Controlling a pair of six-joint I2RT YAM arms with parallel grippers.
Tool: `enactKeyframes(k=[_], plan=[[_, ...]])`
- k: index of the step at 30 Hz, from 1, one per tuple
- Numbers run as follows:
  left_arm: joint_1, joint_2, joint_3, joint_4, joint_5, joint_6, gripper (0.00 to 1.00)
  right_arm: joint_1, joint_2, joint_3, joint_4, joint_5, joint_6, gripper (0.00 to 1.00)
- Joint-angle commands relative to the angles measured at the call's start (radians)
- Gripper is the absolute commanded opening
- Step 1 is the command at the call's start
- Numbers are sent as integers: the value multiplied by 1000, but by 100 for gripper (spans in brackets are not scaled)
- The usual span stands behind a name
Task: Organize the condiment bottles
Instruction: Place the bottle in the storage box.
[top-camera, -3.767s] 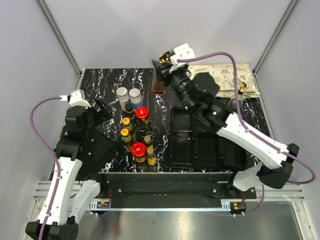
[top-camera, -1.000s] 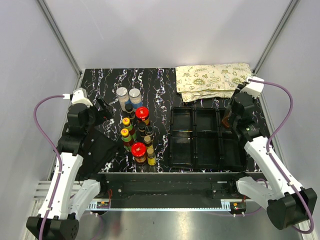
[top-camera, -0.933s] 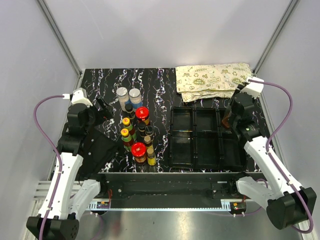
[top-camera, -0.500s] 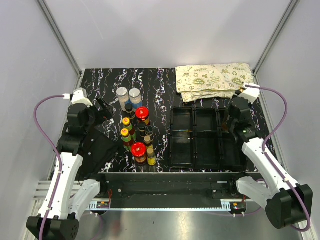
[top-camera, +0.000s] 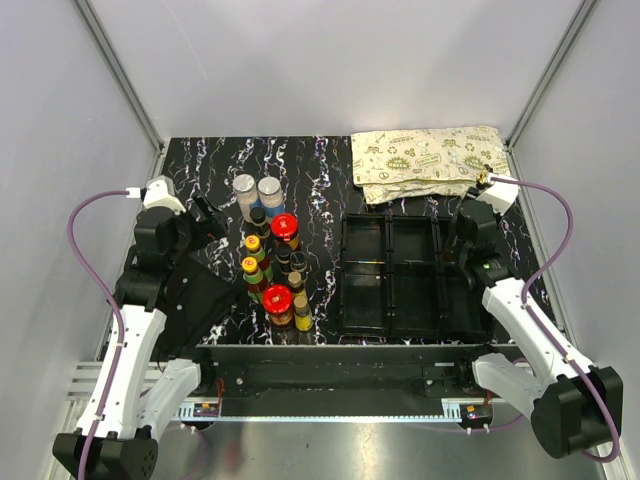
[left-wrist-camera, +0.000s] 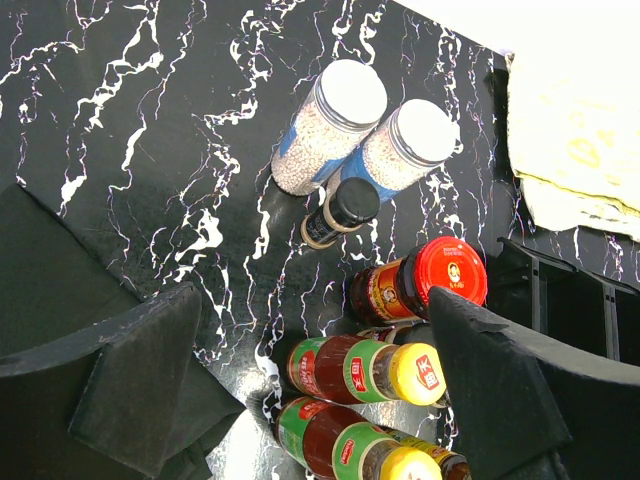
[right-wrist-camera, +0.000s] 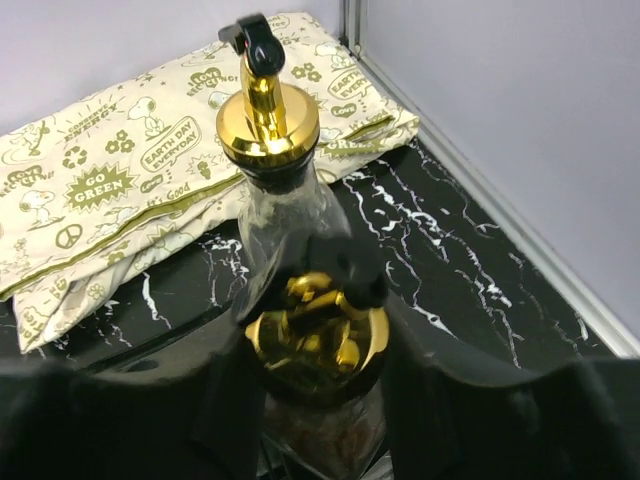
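Carried rightward from the middle of the desk (top-camera: 215, 160), the brown gold-spouted bottle (right-wrist-camera: 318, 345) sits upright at the black tray (top-camera: 344, 280)'s far-right compartment, directly beneath my right hand (top-camera: 463, 243), which clasps its neck; a clear gold-spouted bottle (right-wrist-camera: 268, 130) stands just behind, while my left hand (top-camera: 207, 216) idles spread wide.

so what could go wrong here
1. The gold-spouted bottle between the right fingers is close in front of a second glass bottle; opening or lifting off carelessly could knock one over.
2. Both look tall and narrow, so a tilted release at the black tray might topple it.
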Motion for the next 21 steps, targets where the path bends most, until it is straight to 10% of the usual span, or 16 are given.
enactKeyframes(k=[1,16,21], plan=[[5,-5,4,45,26,-3,99,-5,-19,14,58,32,31,57],[5,-13,1,45,26,-3,99,-5,-22,71,-23,-9,45,99],[5,-14,4,45,24,-1,99,-5,-36,138,-146,-101,66,100]])
